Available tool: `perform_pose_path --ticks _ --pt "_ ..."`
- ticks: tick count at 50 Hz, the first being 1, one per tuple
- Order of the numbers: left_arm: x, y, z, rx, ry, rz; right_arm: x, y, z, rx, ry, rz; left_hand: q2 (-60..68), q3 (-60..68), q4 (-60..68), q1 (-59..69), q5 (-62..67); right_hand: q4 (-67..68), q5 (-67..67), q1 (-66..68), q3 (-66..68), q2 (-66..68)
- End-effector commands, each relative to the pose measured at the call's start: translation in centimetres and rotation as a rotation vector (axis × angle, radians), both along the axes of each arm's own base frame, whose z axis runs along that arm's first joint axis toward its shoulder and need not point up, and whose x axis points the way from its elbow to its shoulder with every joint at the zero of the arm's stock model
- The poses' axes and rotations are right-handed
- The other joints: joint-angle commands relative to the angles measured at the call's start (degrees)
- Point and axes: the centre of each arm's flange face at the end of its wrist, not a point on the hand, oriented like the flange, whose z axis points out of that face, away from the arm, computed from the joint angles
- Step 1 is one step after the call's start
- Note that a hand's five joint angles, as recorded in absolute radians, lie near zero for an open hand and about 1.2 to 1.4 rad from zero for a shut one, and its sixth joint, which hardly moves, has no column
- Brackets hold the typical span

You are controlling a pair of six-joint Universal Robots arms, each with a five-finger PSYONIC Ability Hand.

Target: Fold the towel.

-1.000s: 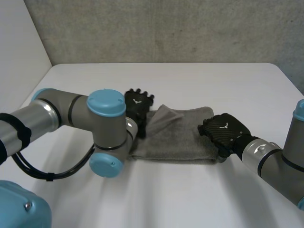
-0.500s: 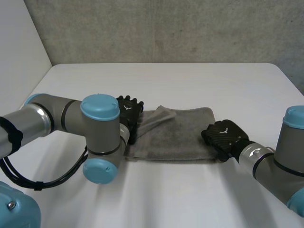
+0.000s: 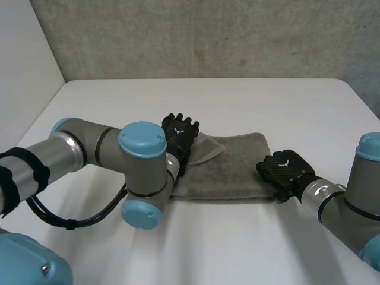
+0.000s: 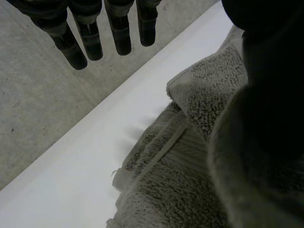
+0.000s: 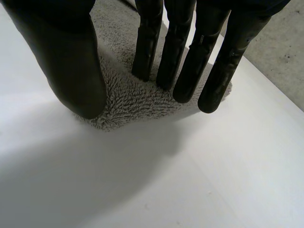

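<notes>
A grey towel (image 3: 234, 166) lies folded in a long band across the middle of the white table (image 3: 237, 101). My left hand (image 3: 180, 134) is at its left end, where a loose flap of cloth is turned up. In the left wrist view its fingers (image 4: 90, 42) are straight and held off the table, and towel pile (image 4: 185, 190) lies against the thumb. My right hand (image 3: 284, 171) is on the towel's near right corner. In the right wrist view its fingers (image 5: 185, 57) come down on top of that corner (image 5: 128, 104) and the thumb closes on its edge, pinching the cloth.
A grey concrete wall (image 3: 208, 35) runs behind the table's far edge. Bare white tabletop lies beyond the towel and in front of it. My left arm's wrist (image 3: 142, 178) sits low beside the towel's left end.
My right hand's fingers have closed onto the towel's near right corner. My left hand drew back left, then returned onto the left end, and the flap there shifted.
</notes>
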Motion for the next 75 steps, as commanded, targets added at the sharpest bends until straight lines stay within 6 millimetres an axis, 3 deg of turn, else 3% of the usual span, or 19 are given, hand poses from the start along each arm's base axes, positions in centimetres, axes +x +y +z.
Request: perform_pose_path --ticks 1,6,11,22,32,42,45,47,50,53,55,58,60,61,63,67,69,71,75 --pt "-0.6 -1.4 -0.2 -0.028 0.022 0.018 -0.1 -0.2 0.0 -0.004 0.0 -0.003 -2.63 -1.59 -2.82 -3.29 -11.79 3.81 4.08 3.83 3.91 3.92" --pt "1.3 -4.4 0.2 -0.049 0.032 0.143 -0.2 -0.4 0.1 -0.011 0.006 -0.007 -2.3 -1.25 -2.49 -2.95 -11.46 5.14 5.41 5.17 5.25 5.26" --pt "2.8 -5.2 0.1 -0.04 0.018 0.222 -0.2 -0.4 0.1 -0.014 0.01 -0.006 -2.3 -1.25 -2.49 -2.95 -11.46 12.02 12.29 12.04 12.12 12.13" --pt "3.7 -2.6 -0.5 0.051 -0.025 0.216 -0.1 -0.3 0.1 -0.016 0.012 -0.004 -2.46 -1.42 -2.66 -3.12 -11.63 31.33 31.61 31.36 31.44 31.45" --pt "2.8 0.2 2.0 0.051 0.031 0.17 -0.2 -0.3 0.2 -0.013 0.017 -0.01 -2.97 -1.92 -3.16 -3.62 -12.13 31.33 31.61 31.36 31.44 31.45" --pt "4.4 0.8 5.7 0.02 0.066 0.184 0.2 -1.4 4.7 -0.182 0.146 0.069 -3.47 -2.43 -3.67 -4.13 -12.64 31.33 31.61 31.36 31.44 31.45" --pt "5.7 0.6 7.2 0.0 0.084 0.21 2.0 -1.5 6.9 -0.275 0.161 0.134 -3.64 -2.6 -3.83 -4.3 -12.8 31.33 31.61 31.36 31.44 31.45" --pt "7.1 -0.1 8.5 -0.017 0.109 0.249 5.6 -0.6 8.9 -0.371 0.135 0.233 -3.81 -2.77 -4.0 -4.46 -12.97 31.33 31.61 31.36 31.44 31.45" --pt "7.8 -0.5 9.0 -0.02 0.126 0.27 7.5 -0.1 9.0 -0.39 0.122 0.287 -3.81 -2.77 -4.0 -4.46 -12.97 31.33 31.61 31.36 31.44 31.45" --pt "9.3 -1.4 9.6 -0.013 0.171 0.319 11.1 1.1 8.4 -0.399 0.112 0.386 -3.81 -2.77 -4.0 -4.46 -12.97 31.33 31.61 31.36 31.44 31.45" --pt "10.9 -2.5 10.1 -0.004 0.219 0.369 14.7 3.3 8.2 -0.427 0.102 0.497 -3.81 -2.77 -4.0 -4.46 -12.97 31.33 31.61 31.36 31.44 31.45" --pt "11.8 -3.0 10.4 -0.002 0.242 0.392 16.4 4.5 8.1 -0.439 0.091 0.542 -3.81 -2.77 -4.0 -4.46 -12.97 31.33 31.61 31.36 31.44 31.45" --pt "13.1 -3.6 10.5 0.006 0.264 0.43 18.9 6.9 5.8 -0.411 0.095 0.63 -3.81 -2.77 -4.0 -4.46 -12.97 31.33 31.61 31.36 31.44 31.45" --pt "13.1 -3.6 10.5 0.006 0.264 0.43 18.9 6.9 5.8 -0.411 0.095 0.631 -3.81 -2.77 -4.0 -4.46 -12.97 31.33 31.61 31.36 31.44 31.45" --pt "13.6 -3.6 9.9 0.029 0.258 0.429 20.1 8.4 2.9 -0.354 0.119 0.691 -3.81 -2.77 -4.0 -4.46 -12.97 31.33 31.61 31.36 31.44 31.45" --pt "13.5 -3.3 9.1 0.058 0.249 0.401 20.2 8.5 1.7 -0.332 0.13 0.682 -3.64 -2.6 -3.83 -4.3 -12.8 31.33 31.61 31.36 31.44 31.45" --pt "13.5 -3.1 8.8 0.071 0.243 0.389 20.2 8.4 2.0 -0.331 0.119 0.674 -3.64 -2.6 -3.83 -4.3 -12.8 22.14 22.42 22.17 22.25 22.26" --pt "13.0 -2.5 8.3 0.09 0.236 0.357 19.7 7.8 2.2 -0.3 0.104 0.636 -3.64 -2.6 -3.83 -4.3 -12.8 -24.74 -24.47 -24.72 -24.63 -24.62" --pt "12.5 -2.2 8.3 0.097 0.24 0.322 19.0 7.9 4.3 -0.238 0.019 0.576 -3.64 -2.6 -3.83 -4.3 -12.8 -33.69 -33.42 -33.67 -33.59 -33.58"
